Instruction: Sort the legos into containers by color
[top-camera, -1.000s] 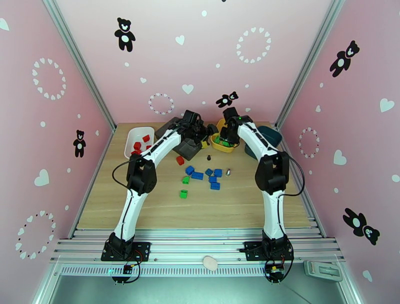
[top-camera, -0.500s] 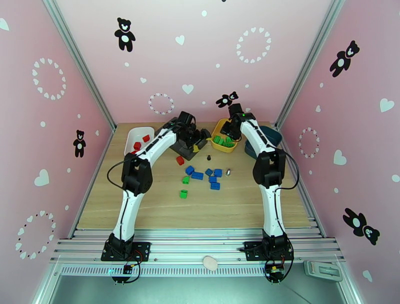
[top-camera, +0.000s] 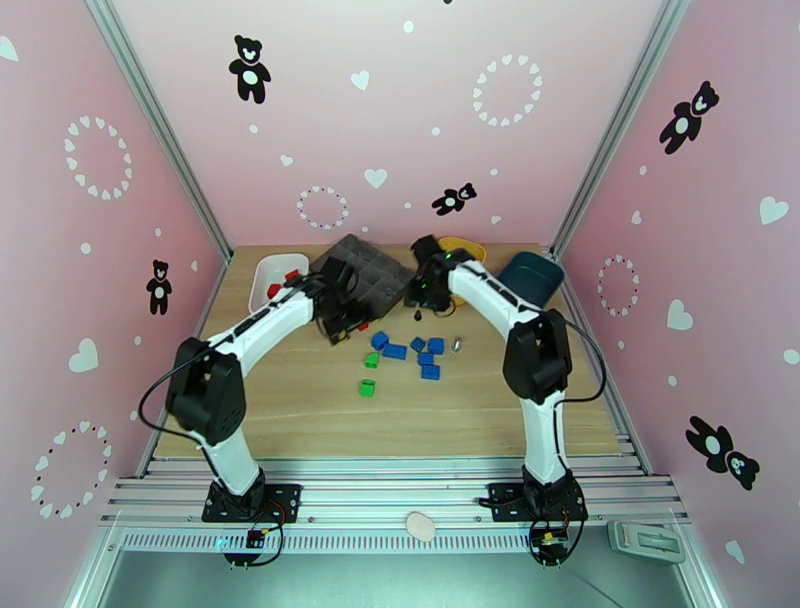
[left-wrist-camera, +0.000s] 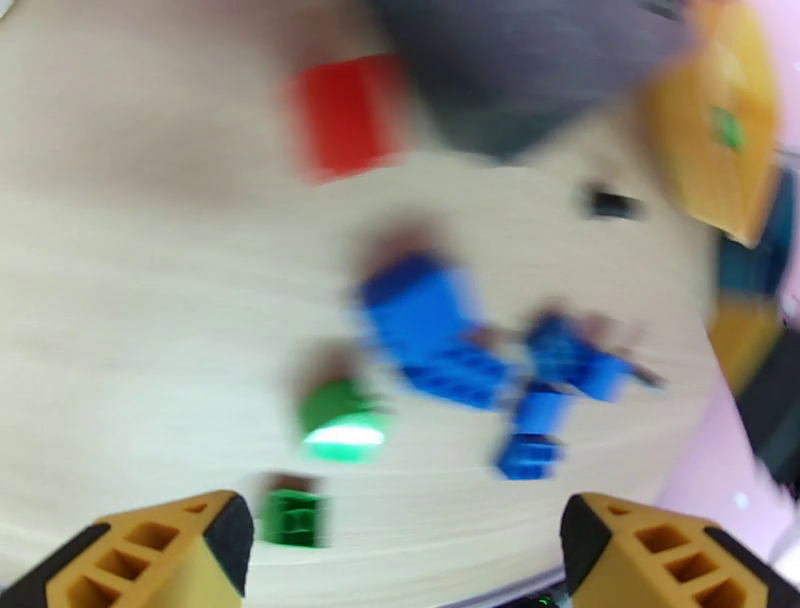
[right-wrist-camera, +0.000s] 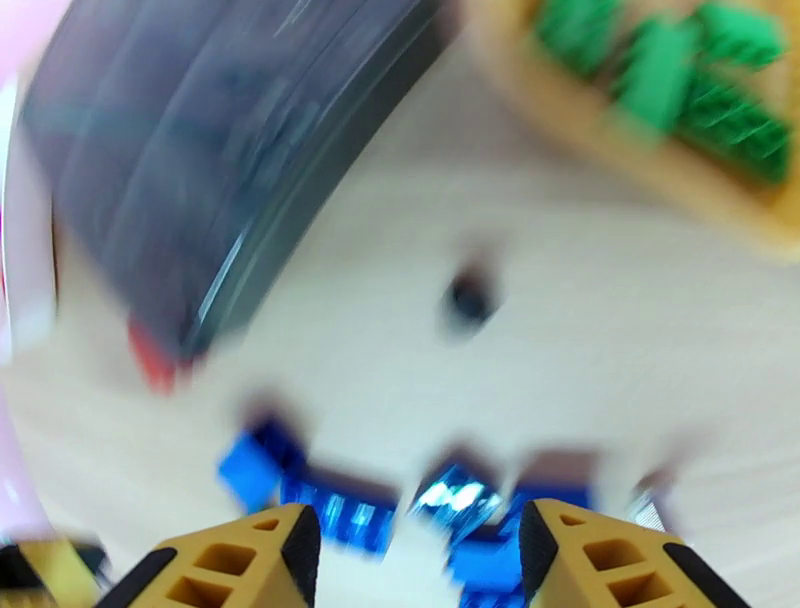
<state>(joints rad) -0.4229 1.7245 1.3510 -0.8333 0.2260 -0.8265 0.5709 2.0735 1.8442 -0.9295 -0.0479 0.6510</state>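
Observation:
Loose blue legos (top-camera: 398, 350) and two green ones (top-camera: 368, 387) lie mid-table. My left gripper (top-camera: 343, 320) hovers at the pile's left end, open and empty (left-wrist-camera: 400, 560); its blurred view looks down on a red lego (left-wrist-camera: 345, 115), blue legos (left-wrist-camera: 430, 320) and green ones (left-wrist-camera: 340, 415). My right gripper (top-camera: 425, 292) hangs open and empty (right-wrist-camera: 410, 560) between the yellow bin (top-camera: 466, 245) and the pile. The yellow bin (right-wrist-camera: 600, 150) holds green legos (right-wrist-camera: 680, 80). Red legos (top-camera: 273, 291) sit in the white bin (top-camera: 262, 268). The teal bin (top-camera: 530, 277) stands at the back right.
A dark grey compartment tray (top-camera: 368, 262) lies at the back centre between the two grippers. A small black bit (right-wrist-camera: 470, 295) and a silvery bit (top-camera: 456, 344) lie on the wood near the blue pile. Bare table stretches toward the near edge.
Both arms have pulled back from the far bins toward the centre pile. The left gripper swung left and nearer off the tray; the right gripper left the yellow bin.

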